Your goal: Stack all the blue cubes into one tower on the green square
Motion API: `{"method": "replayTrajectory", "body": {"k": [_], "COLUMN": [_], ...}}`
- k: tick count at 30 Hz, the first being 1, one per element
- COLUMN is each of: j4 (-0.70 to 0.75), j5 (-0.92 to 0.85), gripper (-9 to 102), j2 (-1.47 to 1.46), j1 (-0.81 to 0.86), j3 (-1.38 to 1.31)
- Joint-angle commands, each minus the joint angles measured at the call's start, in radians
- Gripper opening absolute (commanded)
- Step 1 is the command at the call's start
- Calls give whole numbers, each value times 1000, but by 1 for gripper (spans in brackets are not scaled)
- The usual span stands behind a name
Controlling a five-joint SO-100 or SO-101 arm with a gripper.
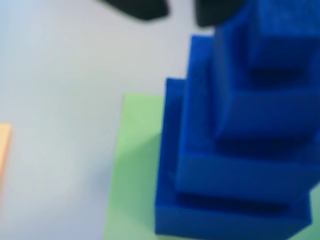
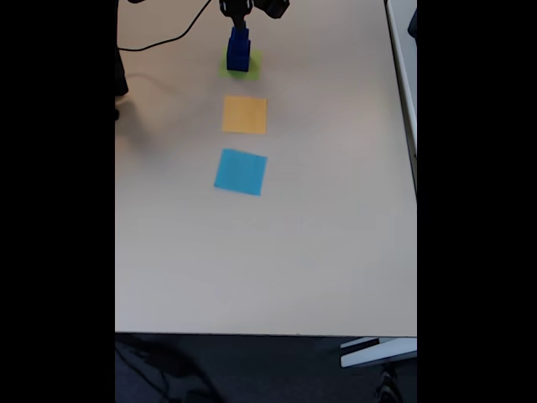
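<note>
The hand [image 2: 238,18] hovers above the blue cubes [image 2: 238,49], stacked.

On my pale beige table [image 2: 319,252] I see an orange square [image 2: 245,115] lying flat, and just below it in the fixed view a light-blue square [image 2: 241,172], slightly turned, the two near each other but apart. In the wrist view a sliver of the orange square [image 1: 4,150] shows at the left edge. A black cable [image 2: 164,38] curves across the table's top left corner. Below the table's near edge I see dark floor [image 2: 252,369] and a pale grey bar [image 2: 377,353].
</note>
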Motion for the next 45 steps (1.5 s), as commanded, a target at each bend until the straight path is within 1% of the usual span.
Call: {"method": "replayTrajectory", "body": {"k": [1, 11, 30, 34, 45], "j4": [-2, -5, -2, 112, 118], "j5": [12, 17, -37, 15, 206], "gripper": [0, 0, 0, 0, 0], "j2": [86, 83, 124, 97, 115], "j1": [-17, -20, 26, -2, -117], "j3": [-32, -32, -46, -183, -175]}}
